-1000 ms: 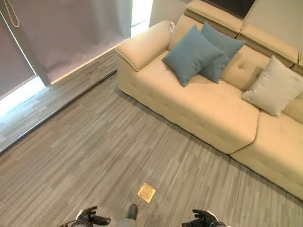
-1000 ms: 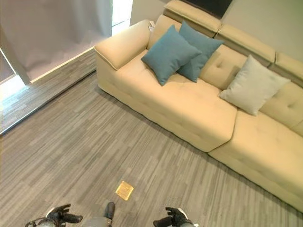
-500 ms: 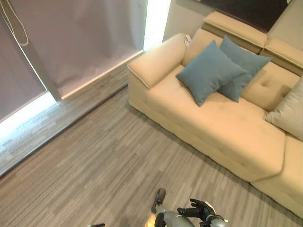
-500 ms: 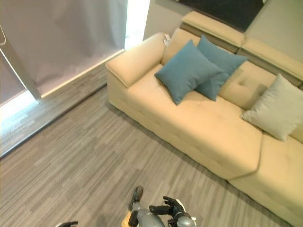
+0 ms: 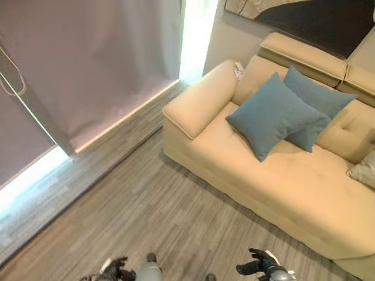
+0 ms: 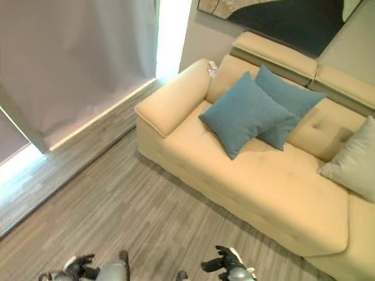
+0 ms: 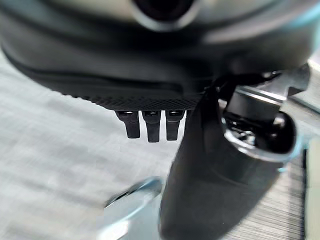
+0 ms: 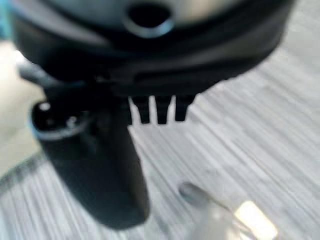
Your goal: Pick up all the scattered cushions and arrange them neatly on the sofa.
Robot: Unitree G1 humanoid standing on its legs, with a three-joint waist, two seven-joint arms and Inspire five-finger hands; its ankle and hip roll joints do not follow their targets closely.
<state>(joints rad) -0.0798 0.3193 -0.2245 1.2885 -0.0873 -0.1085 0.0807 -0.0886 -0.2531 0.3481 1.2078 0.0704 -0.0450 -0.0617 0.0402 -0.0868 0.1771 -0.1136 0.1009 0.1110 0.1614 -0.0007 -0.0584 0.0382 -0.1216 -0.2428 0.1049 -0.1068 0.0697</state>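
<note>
Two teal cushions lean against the back of the cream sofa [image 5: 281, 175]: the front one [image 5: 272, 114] overlaps the rear one [image 5: 319, 105]. A pale grey cushion [image 6: 354, 161] rests on the sofa further right. My left hand [image 5: 114, 270] hangs low over the floor at the bottom edge, fingers relaxed and holding nothing. My right hand [image 5: 261, 269] is also low over the floor, well short of the sofa's front, fingers spread and empty. Each wrist view shows straight fingers [image 7: 150, 125] [image 8: 157, 110] over bare floor.
Grey plank floor [image 5: 146, 205] stretches between me and the sofa. A grey curtain [image 5: 94, 58] and a bright window strip run along the left. A dark picture [image 5: 310, 17] hangs on the wall above the sofa.
The camera has swung left, so the sofa and cushions slid right in view. The small tan floor plate has left the frame. Both hands stay low and empty.
</note>
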